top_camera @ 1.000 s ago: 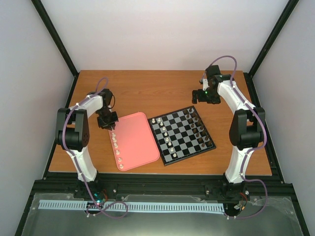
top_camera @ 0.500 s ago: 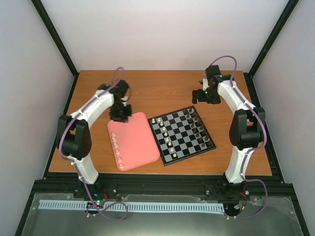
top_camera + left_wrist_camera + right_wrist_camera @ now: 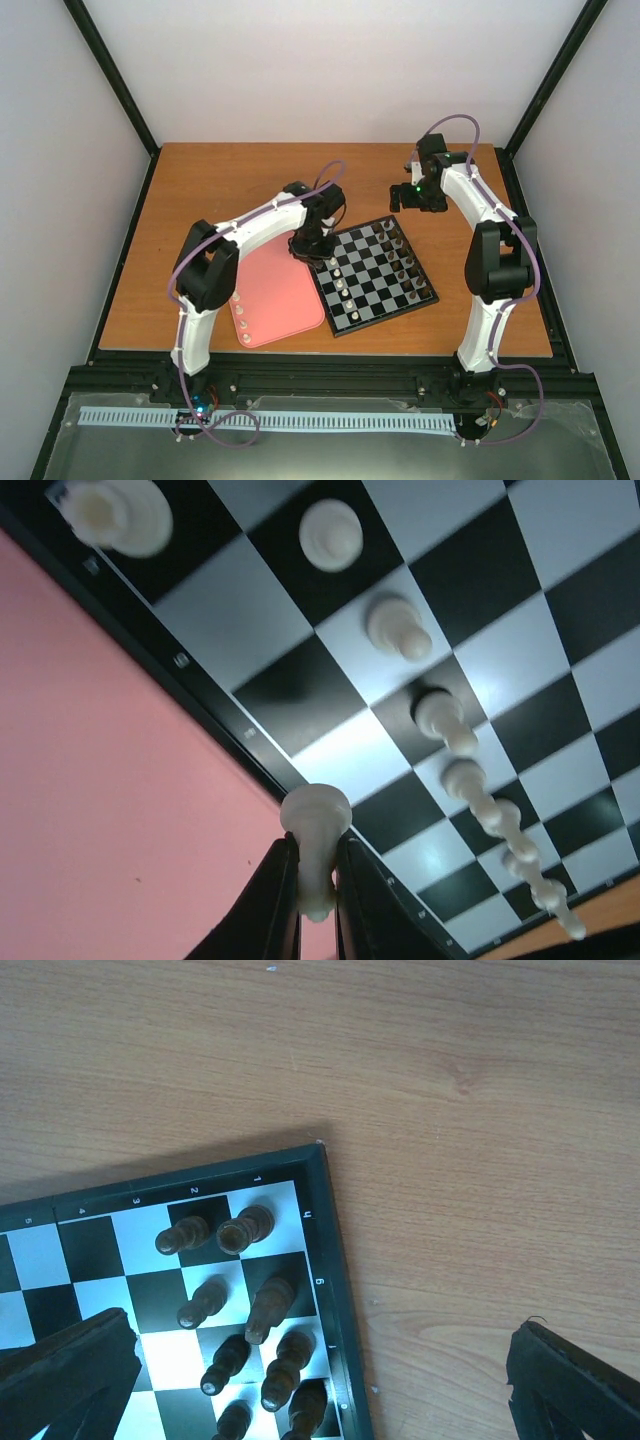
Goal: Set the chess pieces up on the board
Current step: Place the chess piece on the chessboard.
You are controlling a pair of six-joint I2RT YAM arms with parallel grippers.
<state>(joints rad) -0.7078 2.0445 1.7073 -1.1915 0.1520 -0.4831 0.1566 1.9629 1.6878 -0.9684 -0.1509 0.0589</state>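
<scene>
Left wrist view: the left gripper [image 3: 315,852] is pinched narrowly on one cream piece [image 3: 316,820], above the seam where the pink tray [image 3: 110,780] meets the black rim of the board [image 3: 215,610]. A line of the chess pieces [image 3: 400,630] stands on the squares, running from 11 toward 4 o'clock. The right gripper [image 3: 320,1375] hangs spread wide and holding nothing over the board's far corner, with dark brown pieces [image 3: 245,1230] at its 7 o'clock.

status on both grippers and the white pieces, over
Left gripper shut on white piece, over board rim. Right gripper open, above board corner. Nothing blocking.
</scene>
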